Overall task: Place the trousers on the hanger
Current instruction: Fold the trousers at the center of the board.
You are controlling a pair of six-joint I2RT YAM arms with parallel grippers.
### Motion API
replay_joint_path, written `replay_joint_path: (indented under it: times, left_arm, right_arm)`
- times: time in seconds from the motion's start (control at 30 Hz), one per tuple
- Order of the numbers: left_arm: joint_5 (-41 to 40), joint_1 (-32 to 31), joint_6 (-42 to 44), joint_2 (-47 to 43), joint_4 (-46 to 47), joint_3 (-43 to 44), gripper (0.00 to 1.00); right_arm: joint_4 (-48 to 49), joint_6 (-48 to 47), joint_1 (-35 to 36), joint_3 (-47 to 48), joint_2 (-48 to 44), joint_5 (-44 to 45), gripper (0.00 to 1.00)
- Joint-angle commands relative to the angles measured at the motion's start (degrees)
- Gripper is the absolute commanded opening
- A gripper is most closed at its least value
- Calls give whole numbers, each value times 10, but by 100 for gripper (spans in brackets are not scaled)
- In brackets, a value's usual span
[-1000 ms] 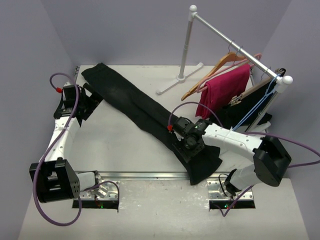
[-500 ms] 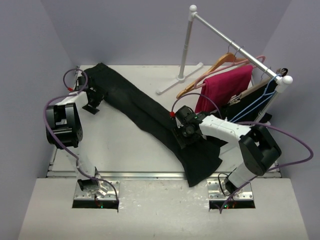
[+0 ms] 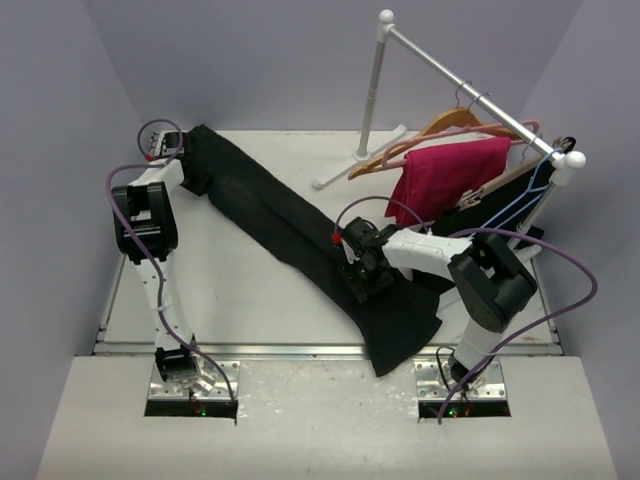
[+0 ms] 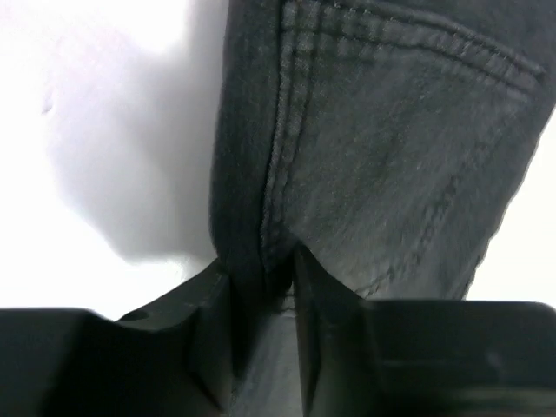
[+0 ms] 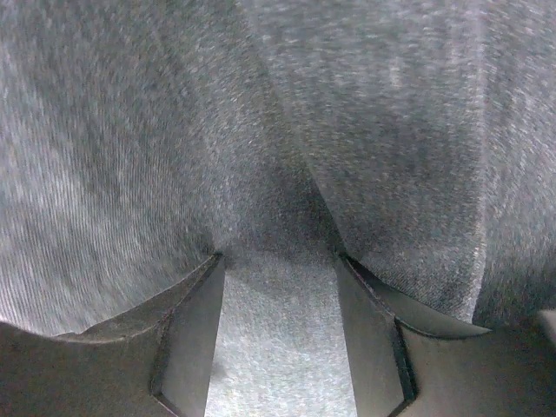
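The trousers [image 3: 280, 215] lie diagonally on the table [image 3: 220, 290], stretched between both arms. The left fingers [image 4: 213, 347] pinch the seam at the far end. The right fingers [image 5: 187, 347] stand part open at a mid-length fold, with the wooden hanger [image 3: 425, 131] beyond them to the right.

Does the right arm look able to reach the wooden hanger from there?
Probably yes: the hanger hangs on the rail just beyond the right pincer, nothing between them, though that pincer stands part open at the trousers.

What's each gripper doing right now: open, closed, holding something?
Left gripper: closed on the trousers edge.
Right gripper: part open at a fold of the trousers.
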Motion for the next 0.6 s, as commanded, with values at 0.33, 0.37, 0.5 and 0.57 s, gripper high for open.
replay_joint_path:
  times: [0.33, 0.37, 0.5, 0.57]
  left_arm:
    - [-132, 59, 113, 91, -156, 284, 11]
    - [-134, 61, 119, 84, -153, 278, 17]
    - [-72, 65, 107, 40, -149, 248, 72]
    - [-47, 65, 95, 12, -139, 211, 94]
  right_arm:
    - [83, 110, 172, 68, 58, -126, 57]
    - [92, 124, 177, 70, 57, -127, 58]
    - [85, 146, 182, 89, 31, -78, 59]
    - [72, 142, 181, 106, 17, -72, 59]
